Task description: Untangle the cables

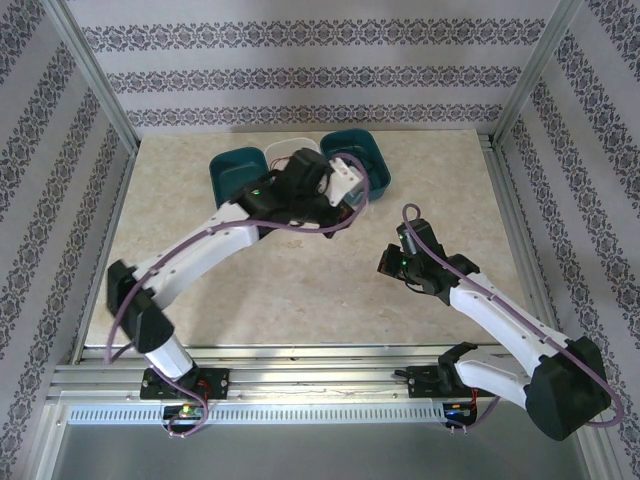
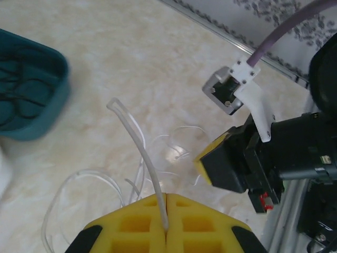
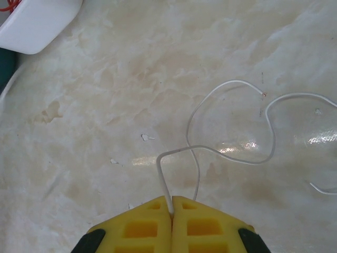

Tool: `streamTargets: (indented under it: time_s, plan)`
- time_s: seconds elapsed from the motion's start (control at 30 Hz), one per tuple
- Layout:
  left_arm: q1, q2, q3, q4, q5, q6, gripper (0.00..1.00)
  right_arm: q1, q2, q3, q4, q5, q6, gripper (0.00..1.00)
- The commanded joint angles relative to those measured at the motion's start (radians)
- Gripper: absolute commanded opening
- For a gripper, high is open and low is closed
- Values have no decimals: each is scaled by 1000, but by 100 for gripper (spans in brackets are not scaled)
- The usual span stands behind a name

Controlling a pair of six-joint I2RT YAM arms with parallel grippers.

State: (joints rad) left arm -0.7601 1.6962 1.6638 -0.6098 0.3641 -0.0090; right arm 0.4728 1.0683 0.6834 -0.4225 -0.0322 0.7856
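**Overhead view.** The marble-patterned table (image 1: 250, 290) was seen with the arm bases at 6 o'clock. The left arm (image 1: 215, 245) arched from 7 o'clock toward 12 o'clock, its wrist lying over a row of bins: a teal bin (image 1: 232, 172) at 11 o'clock, a white bin (image 1: 285, 150) at 12 o'clock, and a second teal bin (image 1: 362, 150) at 1 o'clock. The right arm (image 1: 500, 315) (trailing a purple cable (image 1: 410, 209)) bent inward from 5 o'clock. The right gripper (image 1: 409, 235) sat just to the 3 o'clock side of centre, apart from the left arm.

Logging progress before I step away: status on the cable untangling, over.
Left claw shut on a pale cable. Right claw shut on a thin white wire. Teal bins stand beside the white bin, left arm partly blocking.
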Motion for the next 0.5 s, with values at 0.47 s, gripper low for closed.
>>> streamTargets:
  time_s: [0.47]
  plan:
    - [41,1,-4,-320,-120,30,0,-9,-31,51,20,25,-20,0]
